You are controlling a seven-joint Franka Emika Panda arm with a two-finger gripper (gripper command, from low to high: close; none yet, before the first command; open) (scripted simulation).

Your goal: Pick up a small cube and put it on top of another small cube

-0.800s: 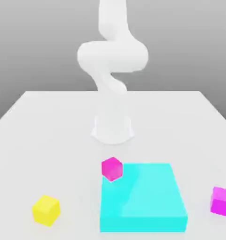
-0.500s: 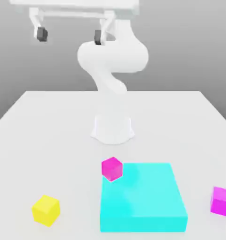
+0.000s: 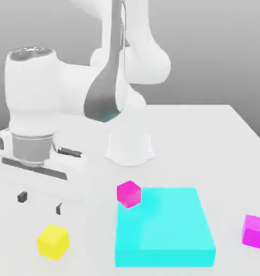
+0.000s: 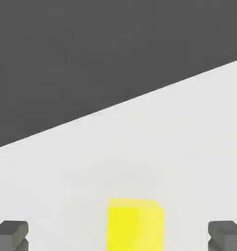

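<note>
A small yellow cube [image 3: 53, 241] rests on the white table near the front, at the exterior view's left. My gripper [image 3: 40, 202] hangs open just above and behind it, with dark fingertips [image 3: 22, 197] spread wide and nothing between them. In the hand view the yellow cube [image 4: 134, 224] lies between the two grey pads [image 4: 11, 234], apart from both. A magenta cube [image 3: 128, 193] sits at the far corner of the flat cyan block [image 3: 163, 226]. A second magenta cube [image 3: 255, 230] lies at the exterior view's right edge.
The arm's white base [image 3: 130, 148] stands mid-table behind the cyan block. The arm's links reach over the table's side at the exterior view's left. The table's edge [image 4: 140, 95] runs across the hand view against a dark background.
The hand has come down from high at the exterior view's upper left to just above the yellow cube. The cubes and the cyan block have not moved.
</note>
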